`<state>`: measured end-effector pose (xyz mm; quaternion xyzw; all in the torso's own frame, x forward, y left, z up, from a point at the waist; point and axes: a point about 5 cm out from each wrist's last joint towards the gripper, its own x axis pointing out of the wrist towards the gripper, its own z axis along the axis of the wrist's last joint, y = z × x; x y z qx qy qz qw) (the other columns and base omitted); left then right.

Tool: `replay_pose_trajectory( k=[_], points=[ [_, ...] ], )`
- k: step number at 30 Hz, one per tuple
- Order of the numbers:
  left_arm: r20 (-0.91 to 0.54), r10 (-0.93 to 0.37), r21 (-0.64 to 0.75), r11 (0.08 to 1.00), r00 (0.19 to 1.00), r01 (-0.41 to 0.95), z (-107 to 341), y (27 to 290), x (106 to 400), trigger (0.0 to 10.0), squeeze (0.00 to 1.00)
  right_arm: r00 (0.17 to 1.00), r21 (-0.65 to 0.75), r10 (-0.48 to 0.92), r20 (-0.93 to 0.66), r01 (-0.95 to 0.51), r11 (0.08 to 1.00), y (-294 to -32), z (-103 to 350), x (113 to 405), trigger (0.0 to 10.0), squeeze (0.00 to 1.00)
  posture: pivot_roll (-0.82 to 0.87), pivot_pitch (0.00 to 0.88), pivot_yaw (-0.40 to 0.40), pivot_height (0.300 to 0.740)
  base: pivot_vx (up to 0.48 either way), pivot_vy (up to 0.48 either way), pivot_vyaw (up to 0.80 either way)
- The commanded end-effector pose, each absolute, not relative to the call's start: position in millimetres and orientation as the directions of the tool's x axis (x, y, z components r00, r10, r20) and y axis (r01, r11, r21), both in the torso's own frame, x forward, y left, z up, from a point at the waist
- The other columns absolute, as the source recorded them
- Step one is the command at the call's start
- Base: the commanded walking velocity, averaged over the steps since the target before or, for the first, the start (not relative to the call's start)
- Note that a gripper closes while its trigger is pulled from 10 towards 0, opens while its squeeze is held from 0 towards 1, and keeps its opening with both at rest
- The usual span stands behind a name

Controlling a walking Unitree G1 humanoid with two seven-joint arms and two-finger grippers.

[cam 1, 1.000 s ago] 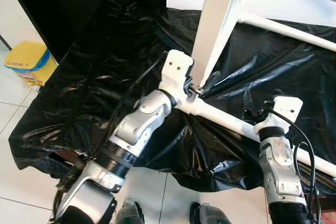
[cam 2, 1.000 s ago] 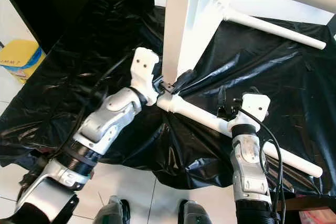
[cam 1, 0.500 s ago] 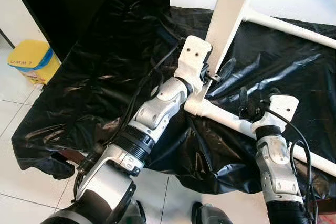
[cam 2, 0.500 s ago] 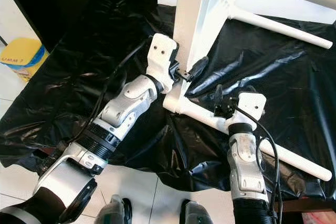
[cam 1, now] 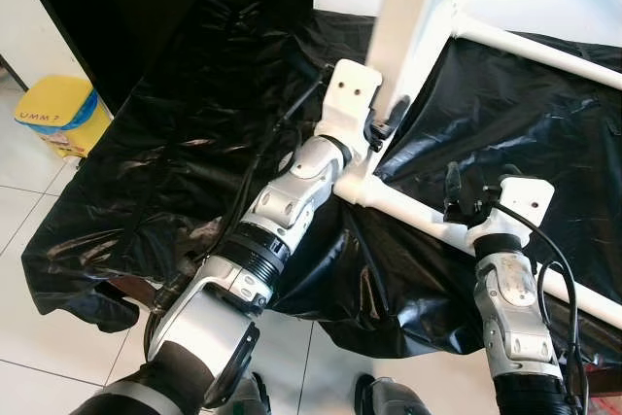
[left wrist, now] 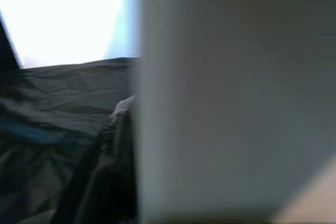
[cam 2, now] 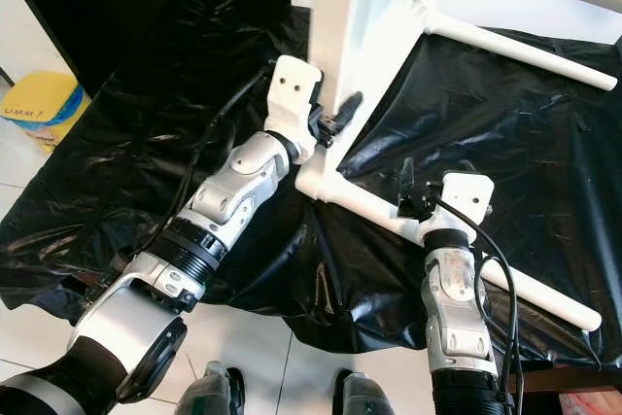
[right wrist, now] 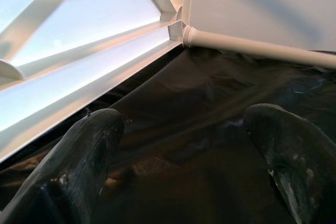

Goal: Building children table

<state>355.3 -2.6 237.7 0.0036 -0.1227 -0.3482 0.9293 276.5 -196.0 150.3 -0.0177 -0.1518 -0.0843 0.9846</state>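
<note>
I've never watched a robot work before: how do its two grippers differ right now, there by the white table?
The left gripper is raised against the upturned white table's rim beside its corner, while the right gripper sits lower, by the near table leg. The right gripper's fingers are spread open over the black plastic sheet, gripping nothing; the left's fingers are harder to read. Both have black fingers on white wrist housings.

My white children's table [cam 2: 369,7] stands tipped on edge on black sheeting, three round legs [cam 2: 457,245] jutting sideways
</note>
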Motion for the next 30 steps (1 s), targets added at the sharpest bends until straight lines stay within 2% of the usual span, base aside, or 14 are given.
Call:
replay_pose_trajectory(
  k=[1,13,19,22,30],
  points=[
    [0.208,-0.656,0.105,0.752,0.725,0.650,234.0,-3.3,355.9,0.0,0.00,0.938,-0.011,-0.174,0.300,0.186,0.983,-199.8,150.5,274.4,10.0,0.00,-0.02,0.161,-0.008,0.740,0.000,0.000,0.00],
    [0.239,-0.609,0.143,0.793,0.757,0.592,239.8,18.0,359.4,0.0,0.00,0.940,-0.009,-0.168,0.295,0.179,0.984,-197.7,149.5,275.5,10.0,0.00,-0.01,0.171,-0.010,0.740,0.000,0.000,0.00],
    [0.269,-0.547,0.144,0.837,0.793,0.529,237.9,54.0,354.4,0.0,0.00,0.944,-0.005,-0.158,0.289,0.166,0.986,-194.4,147.5,278.1,10.0,0.00,0.02,0.177,-0.021,0.740,0.000,0.000,0.00],
    [0.264,-0.528,0.141,0.849,0.807,0.509,234.9,63.2,353.4,0.0,0.00,0.946,-0.005,-0.153,0.287,0.162,0.987,-193.5,147.1,278.8,10.0,0.00,0.02,0.177,-0.025,0.740,0.000,0.000,0.00],
    [0.272,-0.400,0.151,0.916,0.875,0.372,233.9,109.8,345.8,0.0,0.00,0.950,-0.015,-0.122,0.287,0.132,0.991,-192.3,149.5,286.3,10.0,0.00,0.04,0.176,-0.054,0.740,0.000,0.000,0.00]
  ],
)
